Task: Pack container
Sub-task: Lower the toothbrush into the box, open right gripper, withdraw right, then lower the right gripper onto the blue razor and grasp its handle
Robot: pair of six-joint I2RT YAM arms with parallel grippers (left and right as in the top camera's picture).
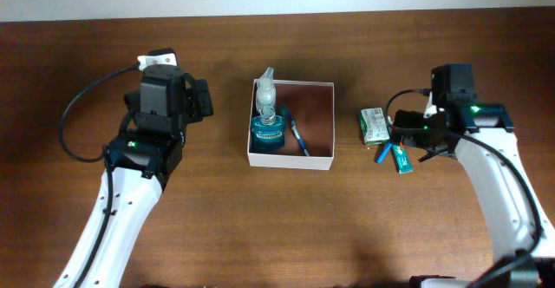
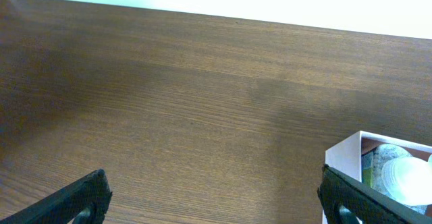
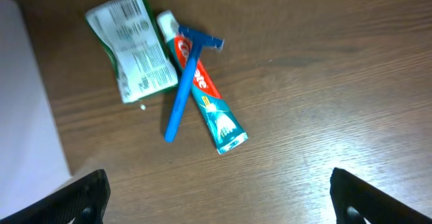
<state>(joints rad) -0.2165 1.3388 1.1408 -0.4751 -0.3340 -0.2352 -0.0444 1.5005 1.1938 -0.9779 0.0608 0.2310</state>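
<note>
The container (image 1: 290,160), a shallow white-walled box with a reddish-brown inside, sits mid-table. It holds a teal bottle (image 1: 268,134), a clear bottle (image 1: 266,91) and a thin blue stick (image 1: 298,138). Its corner shows in the left wrist view (image 2: 343,158), and its white wall in the right wrist view (image 3: 27,102). My left gripper (image 1: 199,99) (image 2: 216,200) is open and empty over bare wood, left of the container. My right gripper (image 1: 408,132) (image 3: 219,197) is open and empty, just by a blue razor (image 3: 182,86) lying across a toothpaste tube (image 3: 209,99).
A small green-and-white carton (image 3: 131,45) (image 1: 374,123) lies between the container and the toothpaste tube (image 1: 401,159), touching the tube's cap end. The razor (image 1: 382,154) lies to the right of the container. The table's far edge meets a pale wall.
</note>
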